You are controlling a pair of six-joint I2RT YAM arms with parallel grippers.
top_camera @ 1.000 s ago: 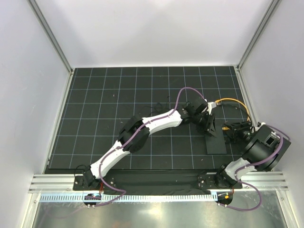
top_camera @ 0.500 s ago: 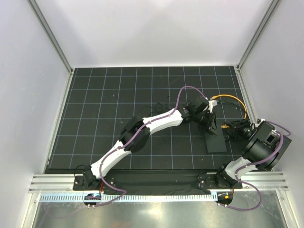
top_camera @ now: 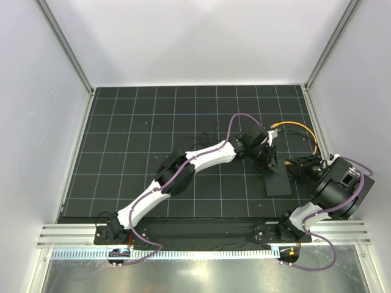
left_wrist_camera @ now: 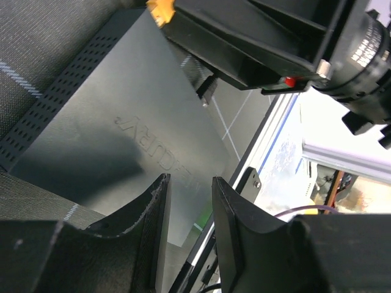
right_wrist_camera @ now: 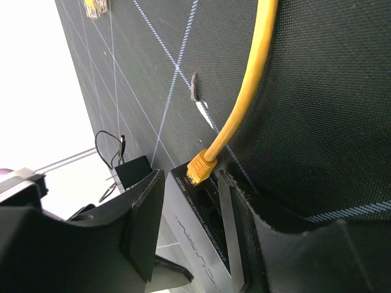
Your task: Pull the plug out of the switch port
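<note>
The switch (top_camera: 278,183) is a flat black box on the gridded mat; its top shows in the left wrist view (left_wrist_camera: 122,110). A yellow plug (right_wrist_camera: 200,166) sits in a port in the switch's edge (right_wrist_camera: 201,226), on an orange cable (right_wrist_camera: 247,91) that arcs away (top_camera: 305,131). My right gripper (right_wrist_camera: 189,177) is open, its fingers either side of the plug, at the switch's right side (top_camera: 295,166). My left gripper (left_wrist_camera: 190,183) is slightly open with nothing between the fingers, over the switch's far end (top_camera: 267,154).
The cable's free end (top_camera: 275,127) lies on the mat behind the switch and shows in the right wrist view (right_wrist_camera: 95,7). A small black adapter block (right_wrist_camera: 131,171) on thin black wire (top_camera: 204,131) sits beside the switch. White walls ring the mat.
My right gripper has moved a little left, closer to the switch's edge. The cable loop has shifted with it. The left arm has barely moved.
</note>
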